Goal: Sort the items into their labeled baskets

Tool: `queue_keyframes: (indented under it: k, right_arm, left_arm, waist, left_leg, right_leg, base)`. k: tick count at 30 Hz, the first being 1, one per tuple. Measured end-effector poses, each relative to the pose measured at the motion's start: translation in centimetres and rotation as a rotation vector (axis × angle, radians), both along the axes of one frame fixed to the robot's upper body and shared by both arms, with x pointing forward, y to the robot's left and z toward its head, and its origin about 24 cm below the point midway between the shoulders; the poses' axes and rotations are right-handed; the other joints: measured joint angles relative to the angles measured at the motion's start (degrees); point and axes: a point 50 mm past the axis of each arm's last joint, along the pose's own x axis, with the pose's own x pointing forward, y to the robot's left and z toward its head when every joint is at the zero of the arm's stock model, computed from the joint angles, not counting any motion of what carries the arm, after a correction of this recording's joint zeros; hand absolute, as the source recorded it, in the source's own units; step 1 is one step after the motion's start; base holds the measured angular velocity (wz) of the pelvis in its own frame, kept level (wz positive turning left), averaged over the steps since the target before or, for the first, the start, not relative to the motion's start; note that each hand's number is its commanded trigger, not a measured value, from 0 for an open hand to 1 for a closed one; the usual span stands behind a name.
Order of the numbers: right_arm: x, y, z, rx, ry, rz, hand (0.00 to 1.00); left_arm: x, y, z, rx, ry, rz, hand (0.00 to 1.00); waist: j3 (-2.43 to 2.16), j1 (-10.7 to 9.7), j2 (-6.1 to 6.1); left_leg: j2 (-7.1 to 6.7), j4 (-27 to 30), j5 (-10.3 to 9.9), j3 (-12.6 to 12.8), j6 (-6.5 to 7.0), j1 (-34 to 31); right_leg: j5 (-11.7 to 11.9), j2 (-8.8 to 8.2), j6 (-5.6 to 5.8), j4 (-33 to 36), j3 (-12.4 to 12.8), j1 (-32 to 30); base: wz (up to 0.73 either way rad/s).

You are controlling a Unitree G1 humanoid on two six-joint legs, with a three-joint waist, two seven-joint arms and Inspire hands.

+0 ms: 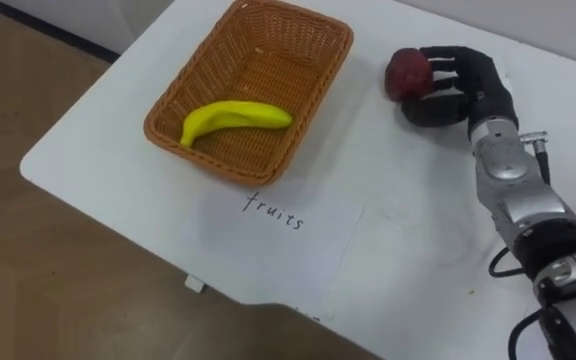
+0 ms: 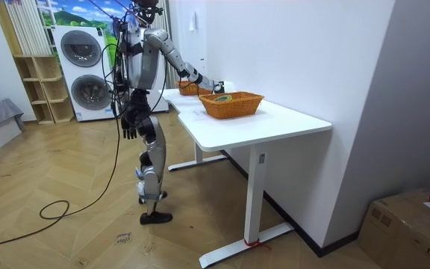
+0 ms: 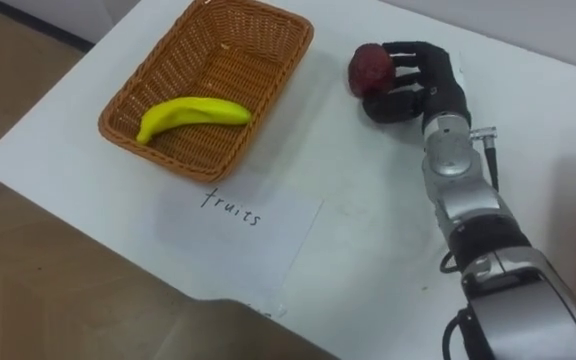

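**Right hand on red fruit, banana already in the basket**

Head views, nearest first. A paper sheet (image 1: 273,250) with a handwritten word lies flat on the white tabletop (image 1: 418,230), close to its near edge. Just beyond the sheet stands a wicker basket (image 1: 218,162). One banana (image 1: 236,118) lies inside it on the bottom, towards the near wall.

To the right of the basket and apart from it, the right arm reaches forward over the tabletop. The right hand (image 1: 476,85) is at a dark red fruit (image 1: 406,73). Its fingers (image 1: 450,70) curl round the fruit's right side and the thumb wraps in below, so the fruit is grasped. The fruit is outside the basket, level with its far end. Cannot tell whether it rests on the tabletop or is lifted.

Room view. The robot stands upright at the long side of the tabletop, right arm stretched out over it. The left hand (image 2: 129,119) hangs by the hip, its fingers relaxed and holding nothing. A second basket (image 2: 189,88) stands farther along the tabletop. Stacked washing machines (image 2: 80,71) are behind the robot.
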Motion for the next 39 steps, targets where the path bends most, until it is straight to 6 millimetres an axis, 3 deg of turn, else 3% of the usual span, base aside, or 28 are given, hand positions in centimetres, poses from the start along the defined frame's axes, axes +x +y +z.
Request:
queue_keyframes:
  k: [8, 12, 17, 21, 25, 30, 32, 39]
  right_arm:
    - [0.0, 0.4, -0.3, 0.05, 0.057, 0.031, 1.0]
    - [0.2, 0.9, 0.4, 0.055, 0.031, 0.049, 1.0]
    - [0.5, 2.4, 2.6, 0.059, -0.049, 0.111, 1.0]
    - [0.3, 3.4, 4.4, 0.065, -0.131, 0.155, 1.0]
    - [-0.1, 4.6, 5.5, 0.074, -0.187, 0.213, 1.0]
    - [-0.2, 4.8, 5.1, 0.088, -0.163, 0.218, 1.0]
    - [-0.2, 4.8, 5.1, 0.09, -0.161, 0.218, 1.0]
    - [-0.3, 6.1, 4.9, 0.068, -0.156, 0.254, 1.0]
  left_arm:
    - [-0.9, 0.6, 0.0, 0.029, 0.01, 0.06, 0.0]
    - [-1.7, 1.1, 0.0, 0.041, 0.035, 0.1, 0.0]
    - [-3.2, 1.4, 0.0, 0.067, 0.08, 0.091, 0.0]
    - [-3.9, 1.6, 0.0, 0.092, 0.087, 0.1, 0.0]
    - [-4.7, 1.8, 0.1, 0.114, 0.104, 0.125, 0.0]
    - [-5.4, 1.9, 0.1, 0.125, 0.139, 0.125, 0.0]
    - [-5.5, 1.9, 0.1, 0.124, 0.143, 0.13, 0.0]
    - [-5.6, 1.9, 0.0, 0.123, 0.166, 0.093, 0.0]
  waist:
    - [-0.82, -1.31, -0.27]
    - [-1.1, -3.02, -0.35]
    - [-2.58, -4.61, -0.5]
    - [-2.89, -4.54, -0.66]
    - [-2.88, -4.25, -0.81]
    - [-2.6, -3.14, -1.08]
    - [-2.24, -2.79, -1.13]
    - [-2.04, -2.25, -1.72]
  left_leg:
    - [0.08, -0.46, 0.02, 0.69, 0.02, 2.21]
    - [0.1, -0.88, 0.02, 1.0, 0.02, 4.5]
    - [0.15, -1.99, 0.02, 1.5, 0.01, 8.02]
    - [0.15, -2.27, 0.0, 1.6, -0.01, 10.3]
    - [0.12, -2.42, 0.0, 1.63, -0.01, 11.68]
    - [0.12, -2.83, -0.01, 1.67, 0.0, 12.58]
    - [0.13, -2.84, -0.01, 1.58, -0.01, 13.07]
    - [0.17, -3.48, -0.06, 1.57, -0.07, 13.09]
  right_leg:
    - [0.0, -0.19, 0.01, -0.06, 0.21, 1.77]
    - [-0.03, -0.49, 0.05, -0.29, 0.3, 4.08]
    - [-0.01, 0.24, 0.06, -1.97, 0.86, 7.63]
    - [-0.02, 0.51, 0.07, -3.04, 1.04, 10.27]
    - [-0.06, 0.48, 0.13, -3.01, 1.0, 11.52]
    - [-0.12, 0.6, 0.23, -3.02, 1.71, 12.3]
    - [-0.15, 0.61, 0.25, -3.15, 1.73, 12.79]
    - [-0.17, 0.45, 0.26, -3.78, 1.69, 12.83]
  base:
    - [-0.02]
    - [-0.02]
    - [-0.03]
    - [-0.01]
    - [0.0]
    - [0.0]
    - [0.0]
    - [0.0]
